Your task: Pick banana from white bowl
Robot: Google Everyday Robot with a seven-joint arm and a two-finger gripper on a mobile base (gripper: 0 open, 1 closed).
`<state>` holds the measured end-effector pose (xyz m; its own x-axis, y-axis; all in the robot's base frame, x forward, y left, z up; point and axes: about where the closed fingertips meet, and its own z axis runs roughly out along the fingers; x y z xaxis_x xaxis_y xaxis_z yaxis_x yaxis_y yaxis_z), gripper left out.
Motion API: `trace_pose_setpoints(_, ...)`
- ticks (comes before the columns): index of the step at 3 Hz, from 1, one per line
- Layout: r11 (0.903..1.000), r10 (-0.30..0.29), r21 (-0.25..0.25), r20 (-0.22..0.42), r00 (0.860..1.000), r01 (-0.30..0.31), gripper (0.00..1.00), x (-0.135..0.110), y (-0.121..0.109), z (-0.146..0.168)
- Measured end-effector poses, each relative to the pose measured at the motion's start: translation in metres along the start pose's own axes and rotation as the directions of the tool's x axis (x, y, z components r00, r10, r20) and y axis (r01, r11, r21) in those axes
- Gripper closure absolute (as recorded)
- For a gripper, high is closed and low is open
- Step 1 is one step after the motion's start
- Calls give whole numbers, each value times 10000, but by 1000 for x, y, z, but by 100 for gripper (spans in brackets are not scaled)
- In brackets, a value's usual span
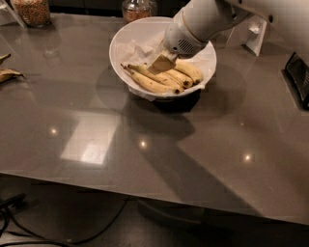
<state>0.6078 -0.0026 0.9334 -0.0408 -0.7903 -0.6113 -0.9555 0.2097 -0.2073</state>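
Observation:
A large white bowl (126, 40) lined with crumpled white paper stands at the back middle of the grey table. A bunch of yellow bananas (159, 79) lies in its front half. My gripper (161, 63) reaches down from the upper right into the bowl, its tan fingers just above the bananas' back side. The white arm hides the bowl's right rear.
Two glass jars (33, 10) (138, 8) stand at the table's back edge. A banana piece (8, 73) lies at the far left edge. A white card stand (254, 34) and a black object (298, 77) are at the right. Cables lie on the floor below.

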Motion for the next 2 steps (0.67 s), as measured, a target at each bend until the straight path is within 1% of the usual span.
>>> trace_pose_setpoints(1,9994,64,-334,62,10000,-62,50,2,-10,21)
trace_pose_setpoints(2,9980,161,-610,79,9998,-156,44,4,-16,39)
